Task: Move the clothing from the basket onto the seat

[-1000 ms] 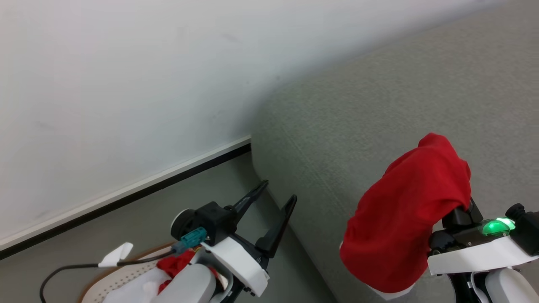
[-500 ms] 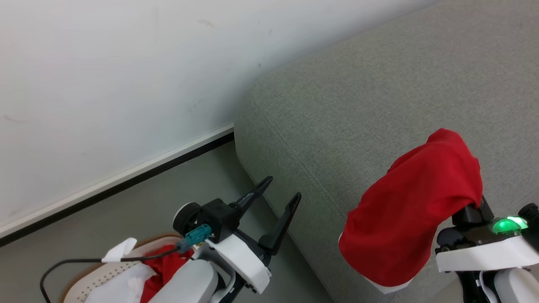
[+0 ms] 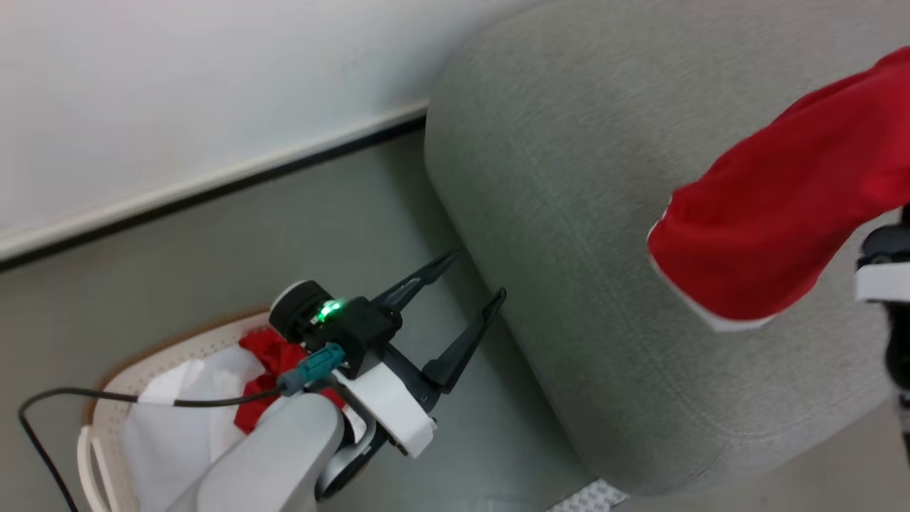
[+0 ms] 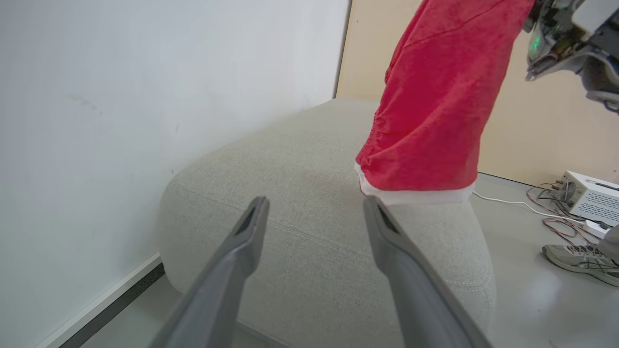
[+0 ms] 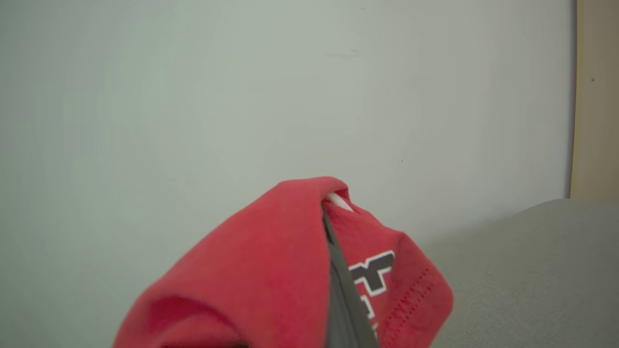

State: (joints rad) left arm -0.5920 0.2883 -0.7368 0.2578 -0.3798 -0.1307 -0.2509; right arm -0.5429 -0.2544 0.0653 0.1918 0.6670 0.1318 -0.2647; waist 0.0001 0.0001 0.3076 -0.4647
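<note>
The clothing [image 3: 775,213] is red with white hem, the seat [image 3: 569,213] woven grey, the basket [image 3: 186,350] perforated cream, brown-rimmed.

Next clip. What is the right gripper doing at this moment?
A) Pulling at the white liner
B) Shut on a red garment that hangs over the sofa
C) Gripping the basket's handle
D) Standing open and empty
B: the right gripper is shut with the red garment draped over its fingers, and the garment's white hem hangs over the grey sofa.
</note>
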